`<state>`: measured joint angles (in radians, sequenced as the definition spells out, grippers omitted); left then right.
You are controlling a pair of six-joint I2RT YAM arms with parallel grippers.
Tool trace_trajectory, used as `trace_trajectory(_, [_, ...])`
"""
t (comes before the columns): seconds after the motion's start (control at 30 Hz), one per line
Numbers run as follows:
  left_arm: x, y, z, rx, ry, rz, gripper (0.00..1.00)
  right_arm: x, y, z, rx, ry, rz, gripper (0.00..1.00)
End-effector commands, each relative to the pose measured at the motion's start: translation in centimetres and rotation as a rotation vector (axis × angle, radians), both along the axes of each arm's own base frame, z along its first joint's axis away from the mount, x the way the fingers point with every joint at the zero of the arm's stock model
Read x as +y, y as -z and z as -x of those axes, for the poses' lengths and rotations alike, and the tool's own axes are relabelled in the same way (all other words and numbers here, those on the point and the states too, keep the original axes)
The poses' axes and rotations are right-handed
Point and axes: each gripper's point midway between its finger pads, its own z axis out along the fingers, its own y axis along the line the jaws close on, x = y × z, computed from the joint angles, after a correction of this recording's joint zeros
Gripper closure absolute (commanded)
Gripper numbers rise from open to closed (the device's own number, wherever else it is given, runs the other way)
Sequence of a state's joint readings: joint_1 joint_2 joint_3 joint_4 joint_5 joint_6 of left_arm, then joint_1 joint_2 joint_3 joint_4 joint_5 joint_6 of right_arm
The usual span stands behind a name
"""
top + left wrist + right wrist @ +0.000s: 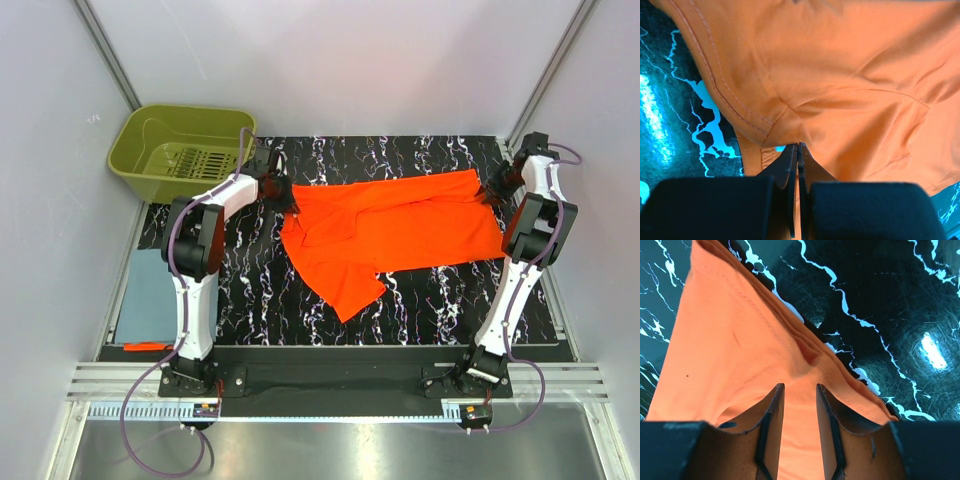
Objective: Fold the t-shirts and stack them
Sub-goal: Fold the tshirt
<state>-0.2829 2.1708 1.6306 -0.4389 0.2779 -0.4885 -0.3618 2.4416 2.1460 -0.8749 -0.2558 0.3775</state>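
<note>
Okay, left to right. Blue-grey t-shirt lies flat and folded at the far left, on the marbled worktop, beside the left arm. I read it as the top of the stack.

Left end effector is at the left edge of the orange t-shirt. Its jaws are together and look pinched on a seamed fold of the cloth, with ribbed trim just beside the tips. Probably one anchor corner for pulling the shirt flat.

The orange shirt lies mid-worktop, spread widthwise between the two arms and rumpled, with one flap trailing toward the near edge. Not folded yet.

Right end effector is at the shirt's right edge. Its jaws are apart and straddle the doubled hem, with cloth between the fingers but no clamp yet. Likely the second anchor, so both ends can be tensioned together.

Containers: olive-green basket at far left rear, just behind the left wrist. Its slotted floor is visible, and nothing shows inside.
</note>
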Motion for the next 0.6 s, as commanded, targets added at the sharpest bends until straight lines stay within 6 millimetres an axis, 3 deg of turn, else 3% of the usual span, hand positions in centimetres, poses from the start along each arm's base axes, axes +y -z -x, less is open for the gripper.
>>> trace_trajectory(0.0, [-0.8,-4.0,-1.7,-0.109,0.029,0.047,1.0,-0.7,-0.5,-1.0,-0.043,0.014,0.019,0.61])
trace_trajectory(0.4, [-0.4,-3.9,-1.5,-0.106,0.028,0.041,1.0,-1.3,0.2,-2.1,-0.056,0.016,0.033,0.62])
trace_trajectory(0.57, [0.0,-3.9,-1.6,-0.109,0.018,0.032,1.0,-2.1,-1.1,-2.8,-0.084,0.027,0.068,0.81])
